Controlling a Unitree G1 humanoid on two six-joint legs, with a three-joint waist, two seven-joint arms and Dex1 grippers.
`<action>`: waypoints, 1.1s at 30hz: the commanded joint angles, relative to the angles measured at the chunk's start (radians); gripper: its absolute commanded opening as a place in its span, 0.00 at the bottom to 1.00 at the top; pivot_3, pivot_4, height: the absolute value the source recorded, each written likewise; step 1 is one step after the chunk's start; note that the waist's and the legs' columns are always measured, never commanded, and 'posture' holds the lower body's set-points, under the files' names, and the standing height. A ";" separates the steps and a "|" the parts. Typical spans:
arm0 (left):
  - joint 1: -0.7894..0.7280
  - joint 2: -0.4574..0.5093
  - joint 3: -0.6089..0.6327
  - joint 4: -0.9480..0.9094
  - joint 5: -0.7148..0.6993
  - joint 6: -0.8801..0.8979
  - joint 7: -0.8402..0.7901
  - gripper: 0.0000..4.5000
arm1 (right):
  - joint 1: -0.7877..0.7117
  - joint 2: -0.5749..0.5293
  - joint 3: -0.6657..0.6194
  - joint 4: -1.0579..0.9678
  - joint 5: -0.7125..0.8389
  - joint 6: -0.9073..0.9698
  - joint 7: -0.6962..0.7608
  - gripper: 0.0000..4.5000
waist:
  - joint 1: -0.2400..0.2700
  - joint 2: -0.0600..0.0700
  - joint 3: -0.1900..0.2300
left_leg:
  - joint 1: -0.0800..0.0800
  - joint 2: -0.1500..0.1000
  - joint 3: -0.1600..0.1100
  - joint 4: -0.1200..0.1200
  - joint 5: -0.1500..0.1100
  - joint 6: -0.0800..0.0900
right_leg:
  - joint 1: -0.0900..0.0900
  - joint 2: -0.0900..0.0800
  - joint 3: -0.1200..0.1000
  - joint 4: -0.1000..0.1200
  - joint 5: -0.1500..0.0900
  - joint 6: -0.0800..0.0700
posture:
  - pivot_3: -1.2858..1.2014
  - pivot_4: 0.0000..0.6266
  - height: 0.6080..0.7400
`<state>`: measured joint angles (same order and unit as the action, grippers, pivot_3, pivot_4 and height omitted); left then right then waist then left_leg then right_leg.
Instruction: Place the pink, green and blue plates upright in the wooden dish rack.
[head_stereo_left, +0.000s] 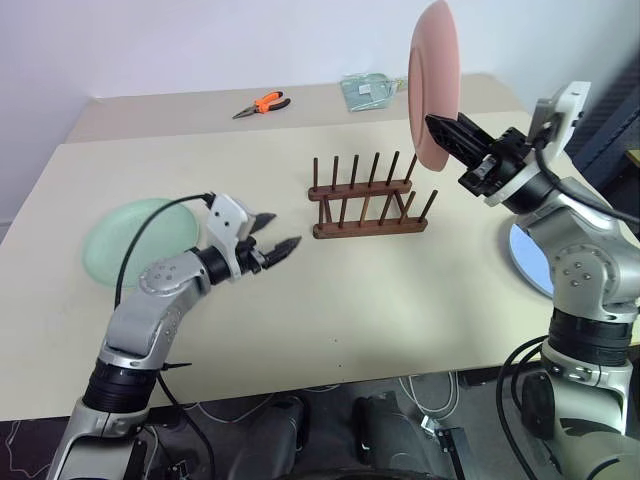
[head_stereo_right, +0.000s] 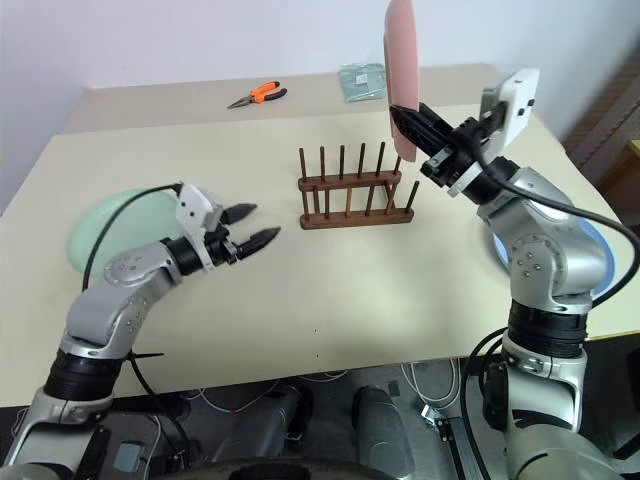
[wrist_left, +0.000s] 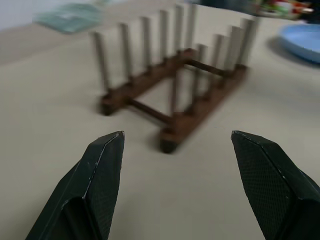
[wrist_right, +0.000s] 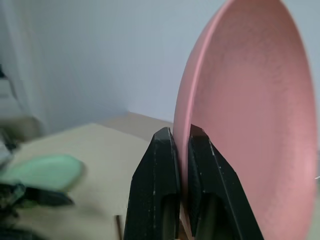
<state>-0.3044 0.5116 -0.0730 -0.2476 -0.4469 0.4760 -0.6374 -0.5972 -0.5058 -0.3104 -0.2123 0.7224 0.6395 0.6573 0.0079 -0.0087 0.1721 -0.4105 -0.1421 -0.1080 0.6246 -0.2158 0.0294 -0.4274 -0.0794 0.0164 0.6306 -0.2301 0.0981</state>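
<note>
Right gripper (head_stereo_left: 446, 137) clamped on pink plate (head_stereo_left: 433, 80) rim, plate upright, above wooden dish rack (head_stereo_left: 367, 196). Left gripper (head_stereo_left: 275, 249) jaws apart, empty. Green plate (head_stereo_left: 125, 238), blue plate (head_stereo_left: 527, 255) flat on table. Plates prob. light, stiff, smooth plastic; grip rim edge, may slip.

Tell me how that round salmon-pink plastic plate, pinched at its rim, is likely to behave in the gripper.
The round salmon-pink plastic plate stands on edge without sagging, so it is probably stiff. The right gripper alone holds it aloft by the rim, suggesting it is light. With so narrow a pinch on a smooth-looking rim, it may swivel or slip.
</note>
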 joint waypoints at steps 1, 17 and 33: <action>0.000 0.000 -0.013 -0.047 -0.005 -0.001 -0.037 0.77 | -0.019 -0.033 -0.037 0.035 0.080 0.048 0.033 0.00 | 0.003 0.000 0.000 | 0.000 0.000 0.000 0.000 0.000 0.000 | 0.000 0.000 0.000 0.000 0.000 0.000 | 0.52 0.24 0.90; 0.019 -0.017 -0.038 -0.069 0.015 0.019 -0.064 0.77 | -0.083 -0.091 -0.053 0.377 0.110 0.093 0.162 0.00 | 0.004 0.000 0.000 | 0.000 0.000 0.000 0.001 0.000 0.000 | 0.000 -0.001 0.000 -0.001 0.000 0.001 | 0.52 0.24 0.90; 0.006 -0.035 0.030 0.004 0.066 -0.016 0.018 1.00 | -0.115 -0.138 -0.010 0.371 -0.273 -0.349 0.009 0.78 | 0.004 0.001 0.001 | -0.001 0.000 0.000 0.001 0.000 0.000 | 0.000 0.000 0.000 -0.001 0.001 0.003 | 0.52 0.24 0.90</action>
<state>-0.2852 0.4762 -0.0944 -0.2444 -0.3991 0.4885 -0.6498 -0.6772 -0.6153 -0.3090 0.2232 0.4751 0.3460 0.6828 0.0123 -0.0073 0.1732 -0.4110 -0.1422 -0.1075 0.6255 -0.2157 0.0294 -0.4273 -0.0798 0.0160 0.6300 -0.2287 0.1008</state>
